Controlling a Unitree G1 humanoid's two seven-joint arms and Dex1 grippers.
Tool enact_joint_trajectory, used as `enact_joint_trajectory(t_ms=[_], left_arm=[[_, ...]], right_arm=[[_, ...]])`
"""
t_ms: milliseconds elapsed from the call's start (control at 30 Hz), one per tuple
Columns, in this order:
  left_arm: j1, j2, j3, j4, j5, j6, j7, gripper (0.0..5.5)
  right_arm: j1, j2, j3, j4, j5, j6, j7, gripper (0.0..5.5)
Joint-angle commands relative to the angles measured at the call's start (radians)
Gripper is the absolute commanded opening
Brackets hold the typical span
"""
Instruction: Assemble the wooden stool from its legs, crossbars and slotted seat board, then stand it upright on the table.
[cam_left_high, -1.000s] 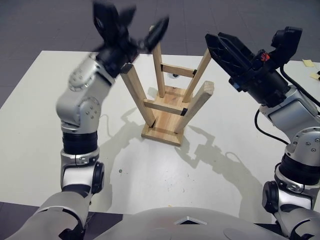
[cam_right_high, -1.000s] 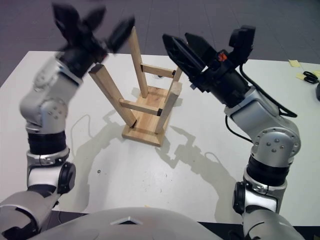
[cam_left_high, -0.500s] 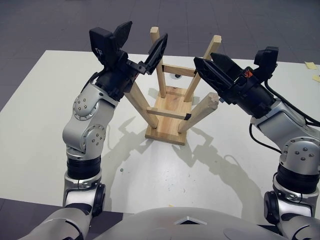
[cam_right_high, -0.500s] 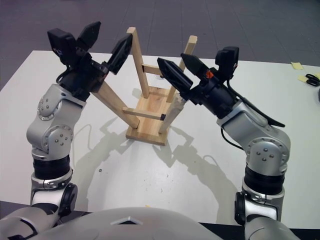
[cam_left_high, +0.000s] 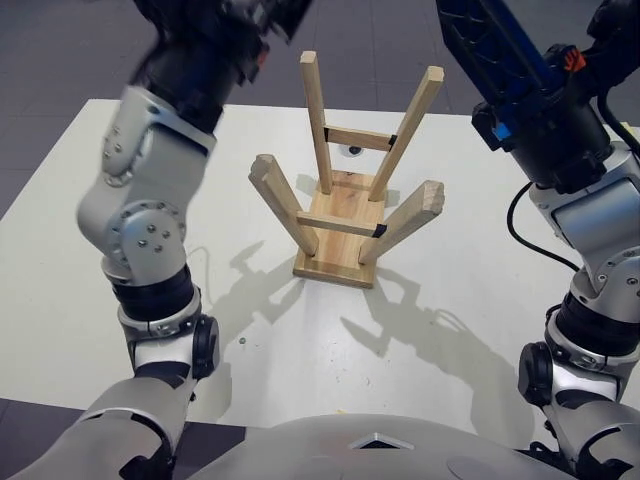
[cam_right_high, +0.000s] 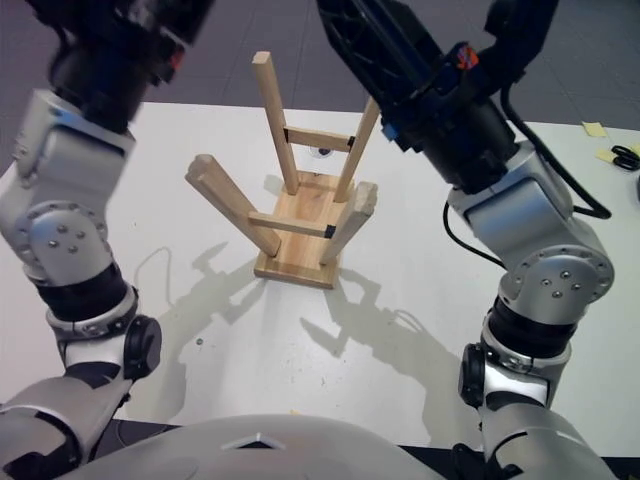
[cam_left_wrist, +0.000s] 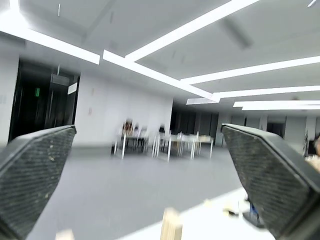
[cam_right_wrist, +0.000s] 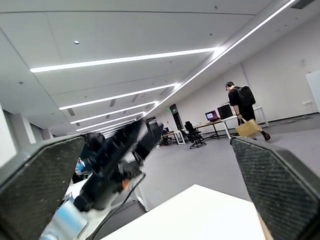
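On the white tabletop (cam_left_high: 450, 330) before us, near its middle, the stool (cam_left_high: 345, 215) sits upside down: seat board (cam_left_high: 335, 268) flat on the surface, four legs (cam_left_high: 316, 120) pointing up and splaying outward. Our arms stand high on either side, well apart from it. Our left hand (cam_left_wrist: 149, 130) and right hand (cam_right_wrist: 157, 140) are both spread wide.

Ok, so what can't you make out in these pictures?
Pale wooden stool, upside down: seat's top face hidden against the white table, head views.
Left tool: blurred, cut by the top edge, head views.
Right tool: tips cut off likewise.
Small dark item behind the stool: too small to identify.
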Motion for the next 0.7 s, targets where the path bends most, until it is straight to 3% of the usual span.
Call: enact_joint_trajectory(t_ms=[33,133,233,467,700], left_arm=[[0.23,0.029,-0.1,0.054,0.095,0.033,-0.034,5.4],[0.438,0.003,-0.234,0.077,0.169,0.013,-0.07,5.4],[0.513,-0.031,-0.274,0.05,0.179,-0.003,-0.055,5.4],[0.496,-0.089,-0.246,0.056,0.184,-0.038,-0.01,5.4],[0.257,-0.167,-0.097,0.066,0.135,-0.102,0.107,5.4]], right_arm=[[0.242,0.01,0.161,0.024,-0.115,0.067,0.03,5.39],[0.399,0.004,0.248,0.053,-0.258,0.063,0.089,5.39],[0.413,0.006,0.241,0.059,-0.282,0.036,0.107,5.39],[0.373,0.03,0.202,0.061,-0.263,-0.012,0.11,5.39],[0.156,0.096,0.047,0.078,-0.042,-0.124,-0.034,5.39]])
